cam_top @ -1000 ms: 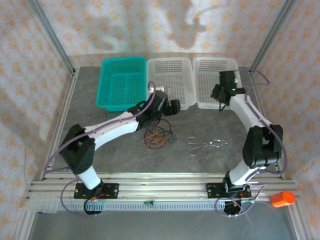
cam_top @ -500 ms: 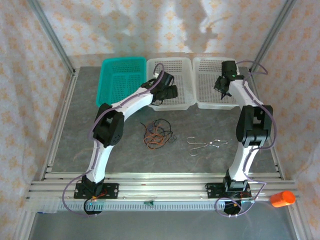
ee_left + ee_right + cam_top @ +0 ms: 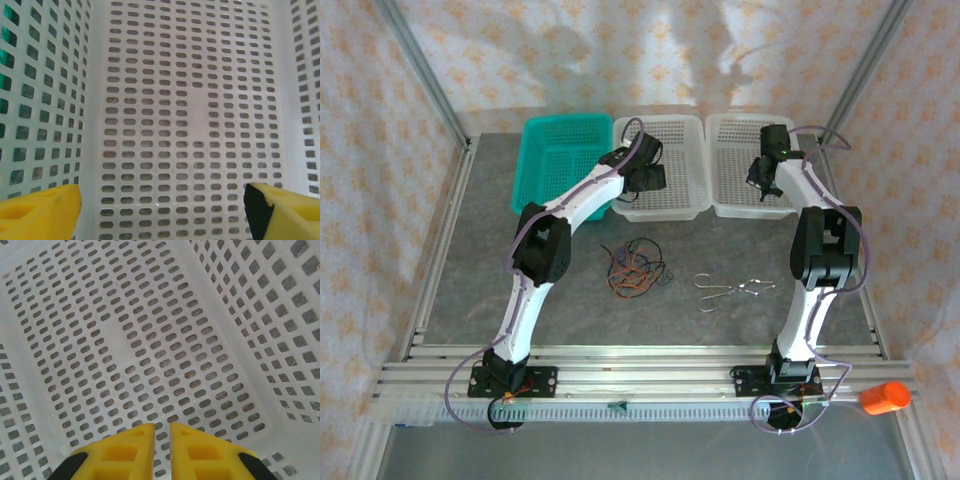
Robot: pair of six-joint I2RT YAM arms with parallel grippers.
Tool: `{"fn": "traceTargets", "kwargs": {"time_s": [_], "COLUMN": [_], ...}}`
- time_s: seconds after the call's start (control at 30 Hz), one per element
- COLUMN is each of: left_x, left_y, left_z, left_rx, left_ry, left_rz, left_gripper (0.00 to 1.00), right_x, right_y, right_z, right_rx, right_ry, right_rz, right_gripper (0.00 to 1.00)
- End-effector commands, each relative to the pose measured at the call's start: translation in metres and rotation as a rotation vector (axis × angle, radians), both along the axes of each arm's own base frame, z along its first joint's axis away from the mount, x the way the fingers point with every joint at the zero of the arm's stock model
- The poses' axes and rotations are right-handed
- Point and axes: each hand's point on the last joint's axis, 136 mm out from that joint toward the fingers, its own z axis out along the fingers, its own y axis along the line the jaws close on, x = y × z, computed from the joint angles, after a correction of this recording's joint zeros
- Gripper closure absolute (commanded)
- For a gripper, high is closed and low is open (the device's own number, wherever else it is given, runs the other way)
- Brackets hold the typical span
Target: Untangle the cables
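Item 1, your left gripper point(image 3: 160, 216): yellow fingers spread wide with nothing between them, hanging inside the middle white basket point(image 3: 660, 123) and looking down on its bare perforated floor. Item 2, your right gripper point(image 3: 161, 439): jaws pressed almost together with only a slim slit between the pads and nothing pinched, poised over the floor of the right white basket point(image 3: 750, 120), which stands just to the right of the middle basket. Item 3, the cables point(image 3: 635, 266): 1 loose clump of black and orange-red wire on the grey table, outside the middle basket, on its near side toward the arm bases and slightly left of its centre line. The clump reads as roughly round, so no clear long axis can be given. Item 4, the silver wire clip point(image 3: 735, 289): also on the near side of the middle basket, to the right of the clump and apart from it. Judgement: of the 2 arms, the left is nearer. Its next reach runs from the middle basket back over the near rim and down to the clump.
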Motion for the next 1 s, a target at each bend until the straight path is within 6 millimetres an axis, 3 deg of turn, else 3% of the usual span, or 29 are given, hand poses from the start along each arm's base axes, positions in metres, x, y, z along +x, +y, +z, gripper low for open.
{"fn": "traceTargets", "kwargs": {"time_s": [0.0,0.4,0.57,0.67,0.77,0.83,0.97], "left_x": [-0.004,-0.004,0.001,0.006,0.001,-0.011,-0.055], "left_y": [0.020,0.026,0.013,-0.005,-0.021,-0.026,-0.024], "left_z": [-0.013,-0.013,0.004,0.038,0.087,0.121,0.165], "left_rx": [0.095,0.107,0.042,-0.048,-0.112,-0.118,-0.127], "left_ry": [0.047,0.052,0.014,-0.058,-0.161,-0.232,-0.327], "left_rz": [0.023,0.038,0.003,-0.066,-0.145,-0.189,-0.251], "left_gripper": [0.12,0.12,0.11,0.10,0.07,0.06,0.06], "right_x": [0.002,0.000,0.001,0.001,-0.004,-0.014,-0.043], "right_y": [-0.006,-0.003,0.009,0.028,0.049,0.066,0.099], "right_z": [0.022,0.033,0.042,0.054,0.071,0.081,0.099], "right_rx": [-0.028,-0.021,-0.011,-0.011,-0.011,0.000,0.010], "right_ry": [-0.028,-0.048,-0.070,-0.109,-0.161,-0.197,-0.247], "right_rz": [-0.006,0.004,0.041,0.100,0.158,0.197,0.264], "right_gripper": [0.83,0.83,0.83,0.81,0.80,0.80,0.79]}}
